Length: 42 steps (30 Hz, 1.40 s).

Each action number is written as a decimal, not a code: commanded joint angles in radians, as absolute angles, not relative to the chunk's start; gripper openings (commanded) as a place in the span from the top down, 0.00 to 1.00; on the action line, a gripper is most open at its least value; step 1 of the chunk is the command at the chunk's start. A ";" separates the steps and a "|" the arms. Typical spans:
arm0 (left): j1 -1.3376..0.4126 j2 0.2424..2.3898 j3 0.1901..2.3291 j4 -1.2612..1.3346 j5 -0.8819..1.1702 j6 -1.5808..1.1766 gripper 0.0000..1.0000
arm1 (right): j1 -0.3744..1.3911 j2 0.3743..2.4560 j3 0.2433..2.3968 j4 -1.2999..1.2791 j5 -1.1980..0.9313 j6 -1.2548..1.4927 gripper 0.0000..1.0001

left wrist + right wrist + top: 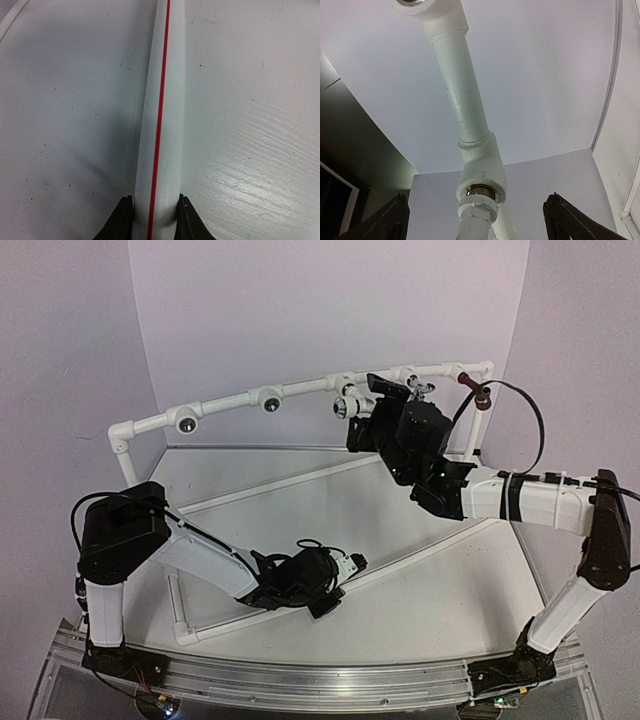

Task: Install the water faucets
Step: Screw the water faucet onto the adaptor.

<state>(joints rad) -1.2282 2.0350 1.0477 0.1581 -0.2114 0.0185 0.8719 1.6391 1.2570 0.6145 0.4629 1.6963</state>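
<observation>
While the left gripper (pixel 155 222) is clamped on the red-striped pipe (pixel 162 125) at the near side, the right gripper (pixel 477 225) is spread wide at the far rail (pixel 462 100), both fingers (pixel 385 222) clear of the white faucet (pixel 474 221) seated in a tee socket (pixel 482 172). The red-brown faucet (pixel 478 392) is seen mounted farther right.
</observation>
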 commanded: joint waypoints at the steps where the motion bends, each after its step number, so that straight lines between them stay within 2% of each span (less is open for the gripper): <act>1: -1.258 2.195 0.965 -0.132 -0.141 -0.167 1.00 | 0.836 1.603 1.255 0.679 0.416 1.607 0.02; 16: -1.257 2.197 0.967 -0.130 -0.141 -0.166 1.00 | 0.866 1.505 1.156 0.703 0.410 1.523 0.02; 42: -1.258 2.198 0.969 -0.130 -0.139 -0.166 1.00 | 0.911 1.392 1.110 0.488 0.418 1.509 0.02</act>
<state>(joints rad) -1.2442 2.0423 1.0538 0.1658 -0.2127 -0.0051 0.9008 1.4463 1.1240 0.5034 0.4213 1.5409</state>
